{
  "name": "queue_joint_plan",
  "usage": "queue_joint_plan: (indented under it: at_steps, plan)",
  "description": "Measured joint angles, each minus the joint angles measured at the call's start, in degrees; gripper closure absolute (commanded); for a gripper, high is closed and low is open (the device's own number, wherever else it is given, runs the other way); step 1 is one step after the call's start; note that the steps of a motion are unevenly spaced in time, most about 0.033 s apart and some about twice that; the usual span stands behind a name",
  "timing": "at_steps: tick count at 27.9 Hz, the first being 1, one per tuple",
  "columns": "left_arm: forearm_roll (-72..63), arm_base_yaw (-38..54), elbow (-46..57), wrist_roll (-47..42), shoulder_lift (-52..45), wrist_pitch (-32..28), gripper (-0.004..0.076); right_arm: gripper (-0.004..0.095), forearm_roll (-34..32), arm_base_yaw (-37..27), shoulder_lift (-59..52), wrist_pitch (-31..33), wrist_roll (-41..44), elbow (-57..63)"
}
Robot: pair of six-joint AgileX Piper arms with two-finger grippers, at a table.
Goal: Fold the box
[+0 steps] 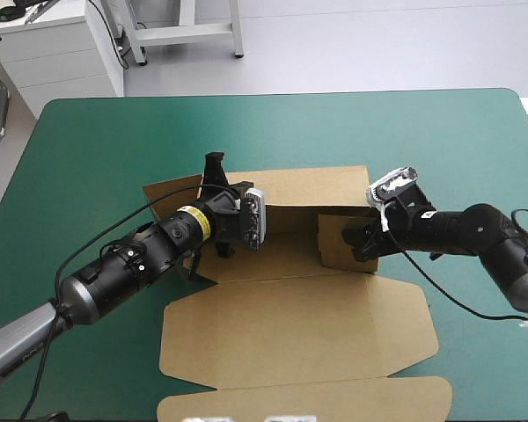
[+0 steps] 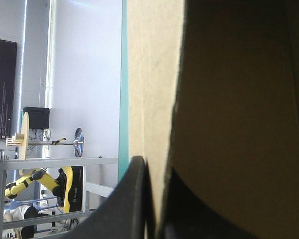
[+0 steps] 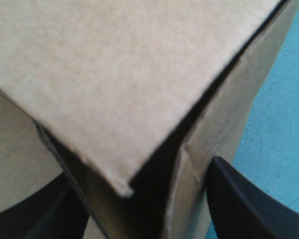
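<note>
Box [image 1: 299, 330] lies half folded on the teal-green desk [image 1: 88, 149]; left fingers [image 2: 132, 204] pinch its wall, right fingers [image 3: 241, 201] stand apart astride another wall.

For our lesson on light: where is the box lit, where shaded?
High view: the box evenly lit, darker at its raised wall. Left wrist view: bright strip beside a shaded face. Right wrist view: lit flap, dark gap beneath.
</note>
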Motion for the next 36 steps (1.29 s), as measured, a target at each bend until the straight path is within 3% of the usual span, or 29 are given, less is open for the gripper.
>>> queue_joint_plan:
  at_steps: [5, 7, 9, 15, 17, 28, 33, 36]
  plan:
    - [0.1, 0.0, 0.0, 0.0, 0.0, 0.0, 0.0731, 0.0926, -0.1, 0.0, 0.0, 0.2, 0.0, 0.0]
    - [0.1, 0.0, 0.0, 0.0, 0.0, 0.0, 0.0731, 0.0870, -0.6, 0.0, 0.0, 0.6, 0.0, 0.0]
    - [0.1, 0.0, 0.0, 0.0, 0.0, 0.0, 0.0731, 0.0714, -1.6, 0.0, 0.0, 1.2, 0.2, 0.0]
    - [0.1, 0.0, 0.0, 0.0, 0.0, 0.0, 0.0731, 0.0053, -5.4, 0.0, -0.2, 3.0, 1.1, -0.6]
    - [0.0, 0.0, 0.0, -0.1, 0.0, -0.1, 0.0731, -0.0031, -7.4, 0.0, -0.5, 4.9, 3.3, -0.8]
    - [-0.4, -0.1, 0.0, -0.6, -0.2, 0.2, 0.0731, -0.0005, -21.6, 0.0, -7.3, 14.5, 17.0, -11.3]
    - [-0.4, -0.1, 0.0, -0.6, -0.2, 0.2, 0.0731, 0.0065, -24.6, 0.0, -10.7, 13.6, 20.4, -18.1]
    - [-0.4, -0.1, 0.0, -0.6, -0.2, 0.2, 0.0731, 0.0158, -27.1, 0.0, -11.1, 13.3, 23.5, -22.2]
